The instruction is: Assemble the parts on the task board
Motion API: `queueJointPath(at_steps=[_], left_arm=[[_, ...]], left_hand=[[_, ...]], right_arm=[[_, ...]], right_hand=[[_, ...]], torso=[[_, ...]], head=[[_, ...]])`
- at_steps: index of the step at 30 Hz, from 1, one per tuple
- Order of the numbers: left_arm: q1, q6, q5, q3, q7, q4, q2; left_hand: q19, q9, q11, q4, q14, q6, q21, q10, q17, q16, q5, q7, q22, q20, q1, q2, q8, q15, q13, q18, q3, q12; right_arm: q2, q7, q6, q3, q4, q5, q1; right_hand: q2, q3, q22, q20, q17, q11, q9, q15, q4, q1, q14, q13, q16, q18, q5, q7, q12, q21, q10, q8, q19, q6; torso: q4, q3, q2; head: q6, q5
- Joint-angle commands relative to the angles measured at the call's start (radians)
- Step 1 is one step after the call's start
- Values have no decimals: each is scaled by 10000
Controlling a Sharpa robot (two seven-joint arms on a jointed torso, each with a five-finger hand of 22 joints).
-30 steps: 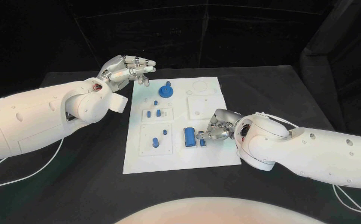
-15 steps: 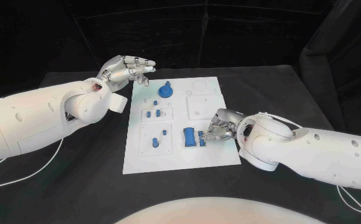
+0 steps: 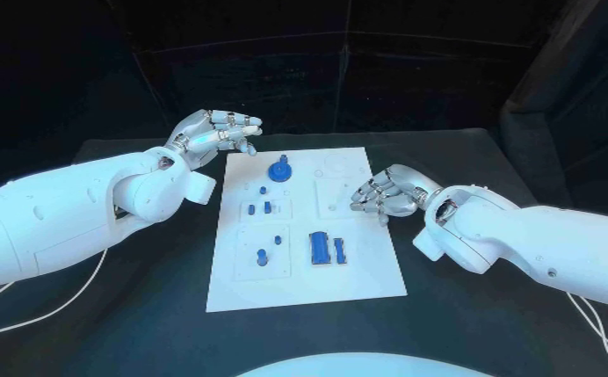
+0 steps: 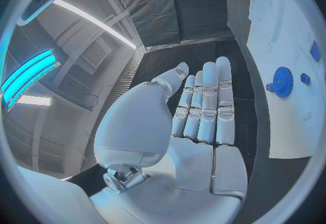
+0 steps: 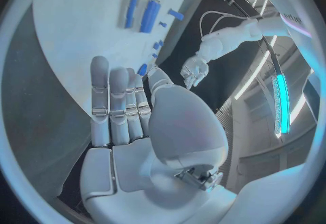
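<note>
task board [image 3: 361, 276]: white plate lying flat in the middle of the black tabletop [image 3: 507, 307], long side running away from the robot.
gear part [image 3: 280, 169]: blue, toothed, standing in the far section of the board; also seen from the left wrist [image 4: 282, 80].
small blue parts [image 3: 258, 208]: a few short pieces in the square recess left of centre, one more just beyond it toward the gear.
peg part [image 3: 263, 257]: small blue piece in the near-left recess, with another blue speck just beyond it.
long blue parts [image 3: 327, 248]: a wide bar and a thinner one side by side, near the board's middle on the near half; from the right wrist they lie parallel [image 5: 141, 13].
left hand [image 3: 213, 135]: raised beyond the board's far-left corner, off the board, fingers apart and lightly curled, holding nothing; the wrist camera shows palm and straight fingers empty [image 4: 204, 120].
right hand [image 3: 387, 192]: over the board's right edge, well apart from the long bars, fingers loosely bent and spread, nothing held; empty palm in its wrist camera [image 5: 129, 120].
</note>
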Motion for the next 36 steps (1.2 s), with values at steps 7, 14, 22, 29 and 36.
queueJointPath(at_steps=[7, 14, 22, 29, 36], left_arm=[[-28, -536, 1040, 13, 668, -1082, 775], [-183, -899, 1537, 17, 932, -2148, 1542], [-351, -1003, 1707, 25, 1107, -2843, 2092], [-428, -939, 1483, 29, 800, -2909, 2170], [-693, -1881, 1325, 244, 834, -2099, 1903]], left_hand=[[-1961, -59, 273, 246, -768, -102, -2810, 366, -2111, -4116, -11, 1, -2131, 886, -160, -5, -367, 761, -174, 28, -15, -1396], [-2463, -80, 623, 320, -1002, -250, -3677, 46, -2851, -5435, -17, -90, -2969, 1301, -181, -60, -761, 1090, -179, 81, -383, -2281], [-2016, -71, 586, 342, -544, -84, -3839, 254, -3257, -6068, -18, -14, -3462, 1285, -45, 100, -989, 1057, -167, 99, -730, -2733], [-4421, -729, -24, 719, -3512, -3335, -4126, -3125, -3751, -6756, -501, -601, -4393, 320, -4335, 610, -1996, 498, -794, -525, -1798, -3657], [-5803, -729, -306, 719, -5150, -4984, -4870, -4865, -4543, -7047, -501, -898, -4789, -127, -6526, 610, -1996, 246, -794, -743, -2286, -3657]], right_arm=[[1232, 4657, 888, 284, -2910, 5353, 298], [2560, 5159, 1445, 475, -5227, 5956, 328], [3287, 5397, 1904, 535, -6195, 6073, 328], [3413, 5054, 1473, 532, -6261, 5806, 299], [3094, 5195, 575, 577, -5318, 6244, 148]], right_hand=[[68, 380, -3366, 1246, -3602, 664, -802, 1031, -370, 526, -1580, -4280, -5157, 117, -408, 248, -2701, -4583, -10, -649, -1070, -296], [331, 370, -4588, 1226, -5223, 710, -1505, 1101, -1011, 178, -834, -6145, -6413, 127, -655, 316, -3112, -5853, 328, -657, -83, -220], [500, 386, -4799, 999, -5528, 602, -1691, 907, -1235, 68, 26, -6537, -6434, 143, -660, 342, -3089, -5910, 746, -657, 641, 41], [99, -88, -5287, 369, -6456, 164, -2683, 1, -1102, -4614, -4109, -7187, -7187, -517, -1039, -269, -3811, -7067, -2999, -1304, -3225, -3278], [99, -88, -6037, 41, -6456, -68, -2683, 1, -1102, -6927, -6102, -7187, -7187, -686, -1861, -574, -3811, -7067, -4845, -1304, -5111, -4905]], torso=[[59, -92, -508], [93, -70, -680], [164, -11, -731], [167, 12, -756], [326, 233, -1022]], head=[[743, 59], [1046, 116], [1260, 151], [1263, 180], [1325, 254]])
